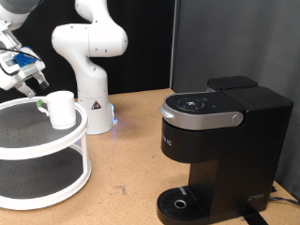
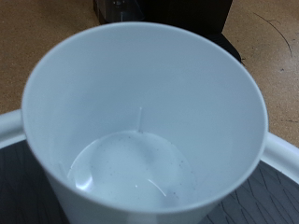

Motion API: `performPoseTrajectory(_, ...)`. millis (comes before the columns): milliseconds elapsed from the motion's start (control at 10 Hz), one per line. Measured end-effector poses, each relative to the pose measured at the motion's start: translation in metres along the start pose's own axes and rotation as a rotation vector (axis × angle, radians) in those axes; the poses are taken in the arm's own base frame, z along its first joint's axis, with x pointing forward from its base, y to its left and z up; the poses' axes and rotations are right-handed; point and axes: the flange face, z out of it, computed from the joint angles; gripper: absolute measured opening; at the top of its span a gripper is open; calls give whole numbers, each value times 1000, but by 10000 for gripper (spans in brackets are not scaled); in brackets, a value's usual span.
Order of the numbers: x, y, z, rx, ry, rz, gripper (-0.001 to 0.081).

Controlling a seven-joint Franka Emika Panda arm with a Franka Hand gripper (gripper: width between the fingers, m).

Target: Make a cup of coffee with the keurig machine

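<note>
We see the cup (image 1: 62, 109) standing on the top tier of a white round shelf (image 1: 42, 155) at the left, well apart from the keurig (image 1: 217, 141) at the right. The gripper (image 1: 36, 91) hovers just beside the cup's left rim, but we cannot tell how its fingers are set; the wrist view looks straight down into the cup (image 2: 140, 121).

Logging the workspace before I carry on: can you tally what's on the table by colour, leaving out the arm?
White: 2 — plain white ceramic cup, round white two-tier stand that the cup sits on
Black: 1 — boxy matte black Keurig machine with grey handle, lid closed
Total: 3
The claw is beside the cup.
</note>
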Motion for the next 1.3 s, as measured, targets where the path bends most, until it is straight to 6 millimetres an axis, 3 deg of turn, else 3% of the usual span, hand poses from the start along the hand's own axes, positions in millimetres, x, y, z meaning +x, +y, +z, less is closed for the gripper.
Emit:
performPoseTrajectory(100, -1, 2, 2, -4, -5, 4, 722)
performPoseTrajectory(200, -2, 5, 4, -6, -13, 11, 788)
performPoseTrajectory(400, -4, 10, 12, -7, -25, 25, 804)
performPoseTrajectory(1300, -6, 9, 36, 36, -59, 19, 805)
